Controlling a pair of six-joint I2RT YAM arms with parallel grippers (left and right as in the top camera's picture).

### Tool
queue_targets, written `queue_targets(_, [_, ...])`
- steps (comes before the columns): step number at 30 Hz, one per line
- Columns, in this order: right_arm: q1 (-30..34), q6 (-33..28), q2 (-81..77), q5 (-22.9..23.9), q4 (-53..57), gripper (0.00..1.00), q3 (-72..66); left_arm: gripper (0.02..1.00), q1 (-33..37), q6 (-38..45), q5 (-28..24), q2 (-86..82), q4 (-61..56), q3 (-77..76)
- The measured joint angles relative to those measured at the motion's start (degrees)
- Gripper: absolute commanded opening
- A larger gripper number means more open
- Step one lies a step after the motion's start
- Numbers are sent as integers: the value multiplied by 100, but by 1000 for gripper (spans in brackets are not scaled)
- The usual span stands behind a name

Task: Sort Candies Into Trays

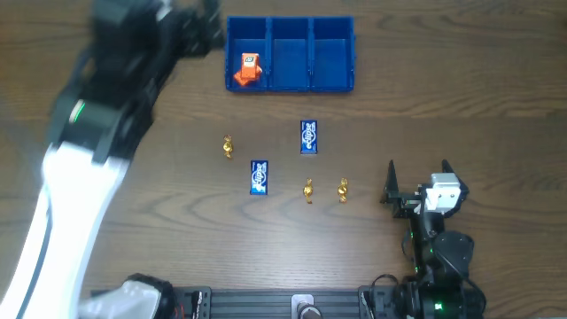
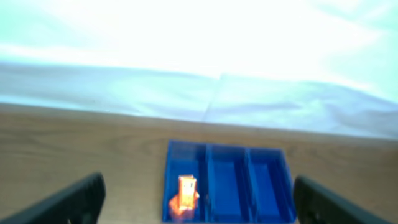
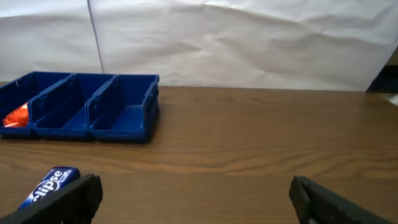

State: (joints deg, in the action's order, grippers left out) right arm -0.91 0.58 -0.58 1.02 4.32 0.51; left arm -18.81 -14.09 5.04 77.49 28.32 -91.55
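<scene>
left tool point(image 2: 200, 202) wide, empty, raised near tray point(image 1: 291, 88) at surface's far edge | orange candy point(image 1: 248, 69) sorted in left-end bin | right tool point(image 1: 417, 178) wide, idle near right edge | blue candies point(image 1: 308, 136) point(image 1: 259, 177), gold candies point(image 1: 228, 146) point(image 1: 307, 190) point(image 1: 343, 188) mid-surface, unsorted

The tray point(image 1: 290, 89) (three compartments) holds an orange candy point(image 1: 248, 71) in its left one. Below it on the table point(image 1: 496, 106) lie two blue candies point(image 1: 308, 137) point(image 1: 259, 177) and three gold candies point(image 1: 228, 147) point(image 1: 307, 190) point(image 1: 343, 189), all apart. The right gripper point(image 1: 417, 177) sits with fingers spread near the rightmost gold one. The left arm point(image 1: 106, 97), blurred, seems raised beside the tray.
</scene>
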Motion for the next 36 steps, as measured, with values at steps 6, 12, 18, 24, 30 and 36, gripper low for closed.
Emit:
queue_targets(6, [0, 0, -4, -2, 4, 998, 0, 1000, 654, 345, -243, -2833, -1965, 3309])
queue_targets(12, [0, 0, 0, -2, 2, 998, 2, 998, 1318, 632, -579, -5434, -3362, 6083])
queue_targets(18, [0, 0, -4, -2, 2, 998, 2, 998, 1637, 688, -892, -6909, -3427, 7982])
queue_targets(24, [0, 0, -4, -2, 4, 998, 2, 996, 1641, 688, -1019, -7667, -3342, 9053])
queue_targets(30, [0, 0, -4, -2, 2, 998, 2, 998, 1641, 688, -1069, -7681, -2771, 9090])
queue_targets(36, [0, 0, -4, -2, 2, 998, 2, 998, 1641, 688, -1027, -7681, -2677, 9044])
